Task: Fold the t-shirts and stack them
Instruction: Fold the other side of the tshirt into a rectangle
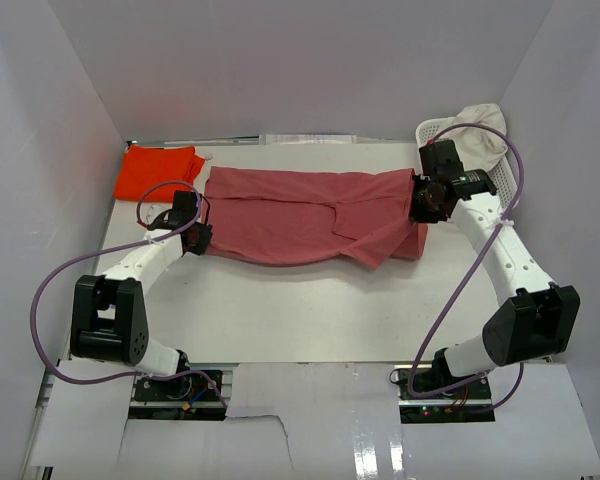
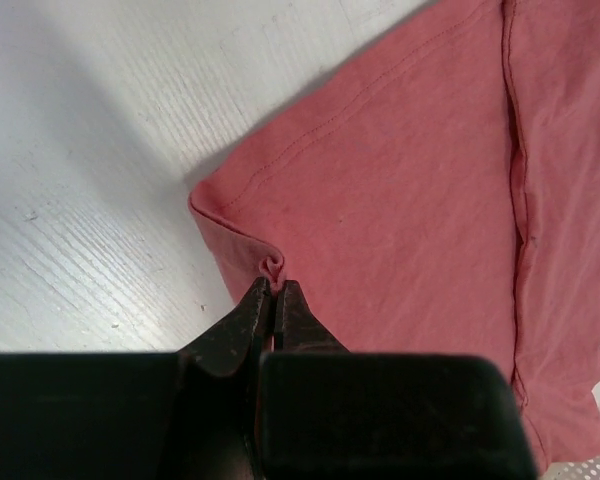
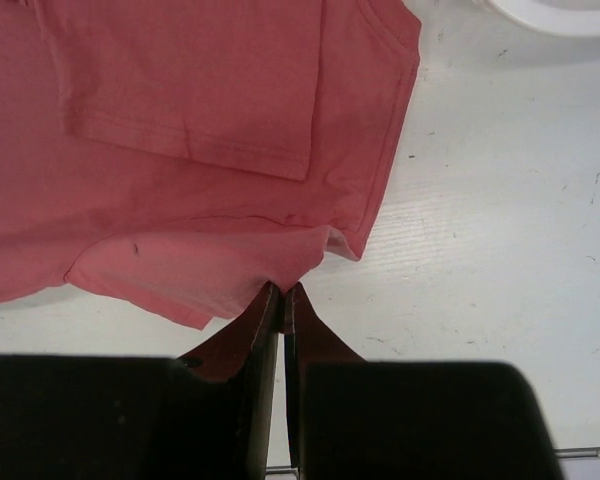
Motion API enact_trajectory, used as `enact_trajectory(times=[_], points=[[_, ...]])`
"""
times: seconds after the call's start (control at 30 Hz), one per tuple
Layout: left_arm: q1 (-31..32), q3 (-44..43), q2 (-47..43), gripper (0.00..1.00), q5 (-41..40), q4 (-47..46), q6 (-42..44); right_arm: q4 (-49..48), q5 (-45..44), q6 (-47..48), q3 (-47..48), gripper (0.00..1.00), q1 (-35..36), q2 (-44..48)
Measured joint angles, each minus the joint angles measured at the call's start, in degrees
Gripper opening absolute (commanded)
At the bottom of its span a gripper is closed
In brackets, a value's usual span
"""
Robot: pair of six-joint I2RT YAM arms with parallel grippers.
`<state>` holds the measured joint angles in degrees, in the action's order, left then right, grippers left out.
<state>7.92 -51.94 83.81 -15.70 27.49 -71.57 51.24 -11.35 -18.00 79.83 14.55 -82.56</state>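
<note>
White walls (image 1: 60,150) close in a pale tabletop (image 1: 310,310) on three sides, seen from above.

At the left of the top view, the left fingers (image 1: 196,237) are closed on the left end of the rose-red t-shirt (image 1: 300,215). The left wrist view shows those fingers (image 2: 262,300) pressed together with a small pucker of the shirt's edge pinched between the tips. The rose-red cloth (image 2: 410,200) spreads away to the upper right of that frame, and bare tabletop lies to the left.

At the right of the top view, the right fingers (image 1: 421,199) are likewise clamped on the shirt's other end. In the right wrist view these fingers (image 3: 268,305) meet on a fold of the hem. The shirt (image 3: 180,100) fills the upper left of that frame, one layer lying doubled over another.

Between the two grips the rose-red t-shirt lies as a long band across the upper middle of the top view, a flap folded over it right of centre.

Farther out, the orange-red t-shirt (image 1: 158,170) lies folded in the upper left, just beside the rose-red one. In the upper right a white lattice basket (image 1: 430,128) holds the cream-white t-shirt (image 1: 480,130), crumpled and spilling over its rim.
</note>
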Motion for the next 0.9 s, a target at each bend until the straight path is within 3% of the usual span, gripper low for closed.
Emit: enact_trajectory(times=[0.47, 0.9], points=[[-0.98, -1.51, 1.01, 0.00, -0.33, 0.94, -1.01, 0.50, 2.16, 1.14, 9.79, 0.08, -1.09, -6.36], [-1.44, -8.76, 8.66, 0.00, -1.07, 1.22, -1.75, 1.49, 2.54, 2.27, 13.51, 0.08, -2.93, -11.28]])
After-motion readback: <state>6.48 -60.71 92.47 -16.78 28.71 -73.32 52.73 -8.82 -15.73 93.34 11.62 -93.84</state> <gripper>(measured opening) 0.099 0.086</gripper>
